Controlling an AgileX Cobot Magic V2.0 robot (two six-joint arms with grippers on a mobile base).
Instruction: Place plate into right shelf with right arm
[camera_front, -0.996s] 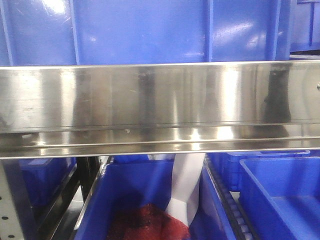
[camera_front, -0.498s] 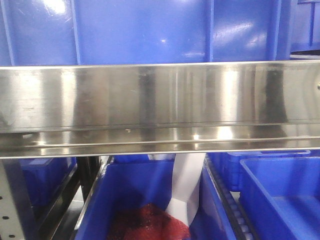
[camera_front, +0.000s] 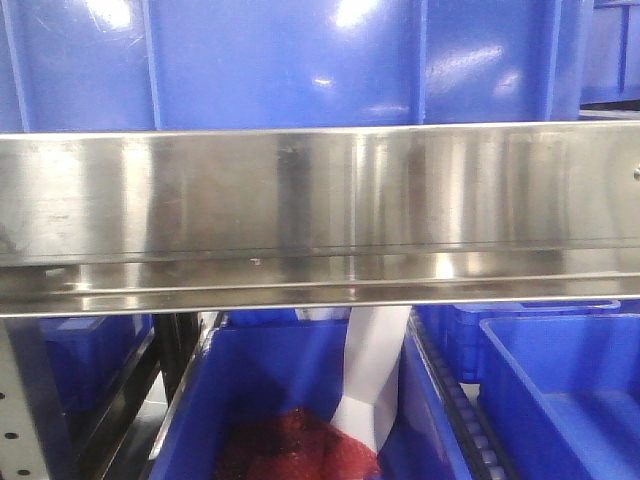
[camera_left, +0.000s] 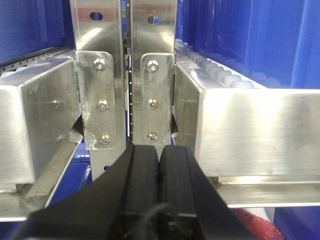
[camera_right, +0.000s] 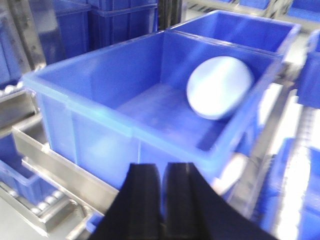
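Note:
The white plate (camera_right: 220, 87) rests tilted inside a blue crate (camera_right: 90, 107), leaning against its far right wall. My right gripper (camera_right: 163, 172) is in front of and below the crate's near wall, apart from the plate, its black fingers (camera_right: 145, 190) close together with nothing between them; this view is blurred. The right shelf's steel rail (camera_front: 320, 200) crosses the front view, and a rail (camera_right: 65, 167) runs under the crate. My left gripper (camera_left: 159, 152) is shut and empty, facing the shelf's bolted steel uprights (camera_left: 152, 75).
Blue crates (camera_front: 300, 60) fill the tier above the rail. Below it, one crate (camera_front: 270, 380) holds something red (camera_front: 300, 445) and a white bag (camera_front: 375, 370); another crate (camera_front: 570, 390) stands at the right. Roller tracks (camera_right: 30, 207) and more blue crates (camera_right: 245, 25) surround the plate's crate.
In the front view only the reflections on the steel rail and the highlights on the upper crate have shifted; nothing else has moved.

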